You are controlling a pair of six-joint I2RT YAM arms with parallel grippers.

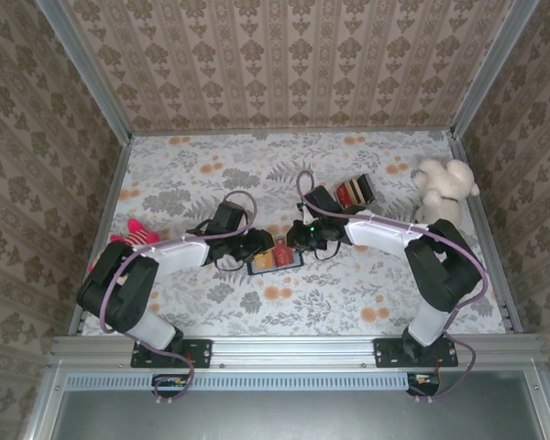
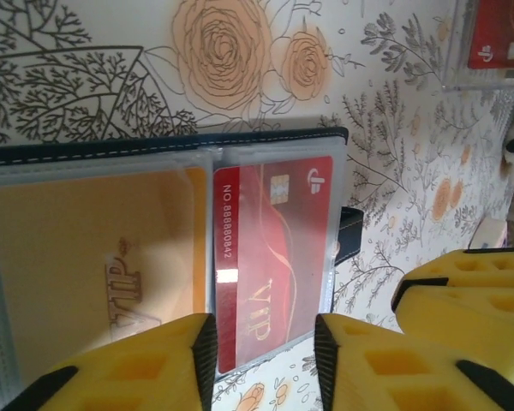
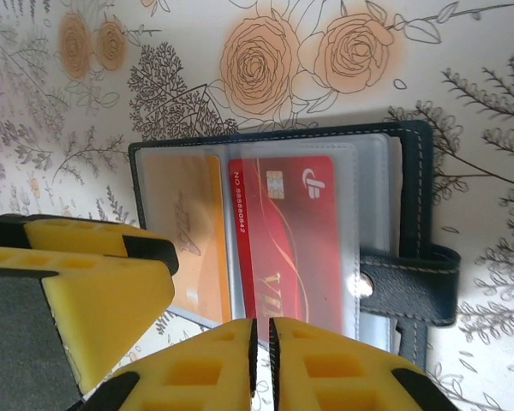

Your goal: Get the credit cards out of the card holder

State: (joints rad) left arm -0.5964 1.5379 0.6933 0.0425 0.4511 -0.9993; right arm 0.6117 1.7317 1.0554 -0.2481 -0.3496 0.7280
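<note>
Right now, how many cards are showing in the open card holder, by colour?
Red card: 1
Orange card: 1
Total: 2, side by side in clear sleeves of the card holder. Any cards tucked behind them cannot be seen.

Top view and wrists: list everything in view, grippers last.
holder: 1, navy, open at table centre
red card: 1, red, in holder's clear sleeve
orange card: 1, orange, sleeve beside red card
clear card box: 1, holding red, cream and dark cards, back right
plush: 1, white, far right
pink item: 1, pink-red, left edge
table: 1, floral
left gripper: yellow, open over red card's end
right gripper: yellow, shut at holder's edge
</note>
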